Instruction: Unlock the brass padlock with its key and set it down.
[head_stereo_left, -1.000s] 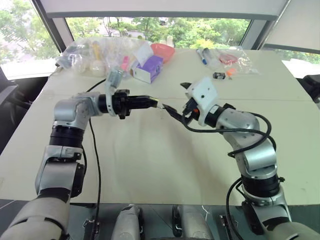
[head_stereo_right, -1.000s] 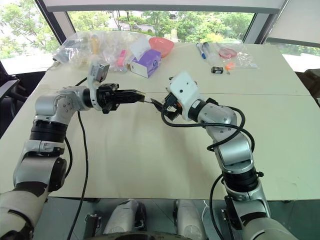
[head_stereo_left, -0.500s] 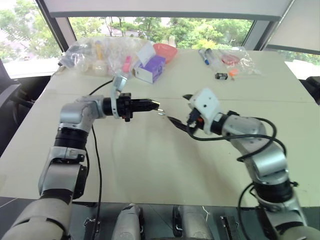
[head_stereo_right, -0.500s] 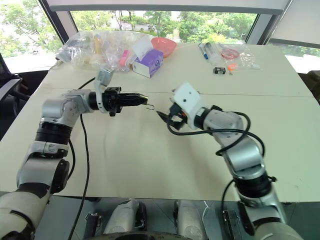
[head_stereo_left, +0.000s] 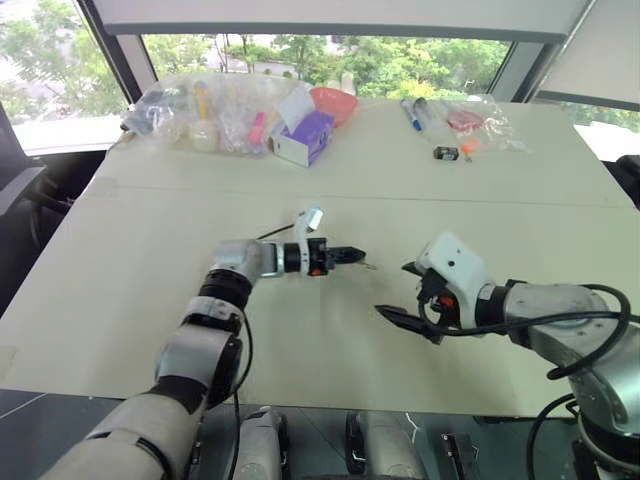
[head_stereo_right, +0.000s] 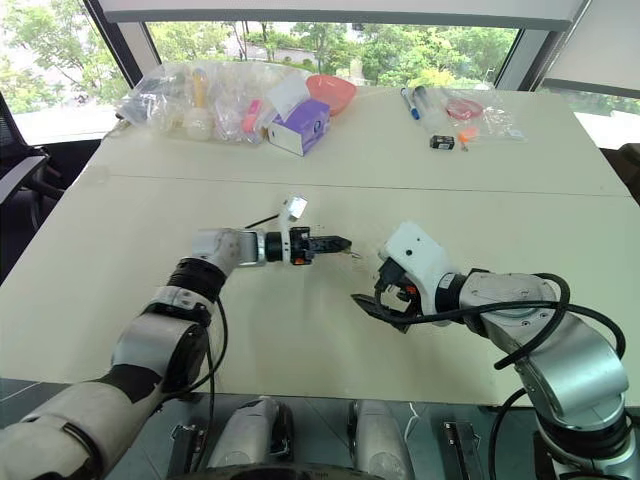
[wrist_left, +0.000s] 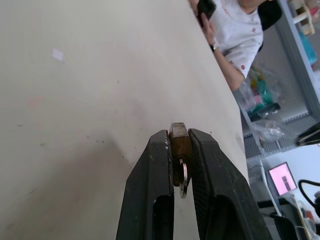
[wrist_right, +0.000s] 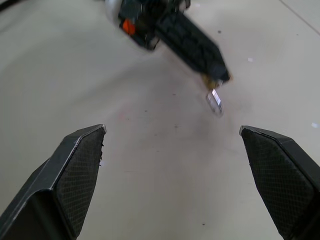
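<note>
The brass padlock is pinched between the fingers of my left gripper, which is shut on it. That gripper reaches level toward the right, low over the middle of the table. A thin silvery piece hangs from the padlock; I cannot tell whether it is the key or the shackle. My right gripper hovers a little to the right of and nearer than the padlock, pointing at it. It is open wide with nothing between its fingers.
At the table's far edge lie clear plastic bags of small items, a purple box, a red bowl, markers and a small black item. A person sits past the table's edge.
My left gripper has sunk and swung right to the table's middle, keeping the padlock. My right gripper has drawn back and down, away from the padlock, and has stayed open.
</note>
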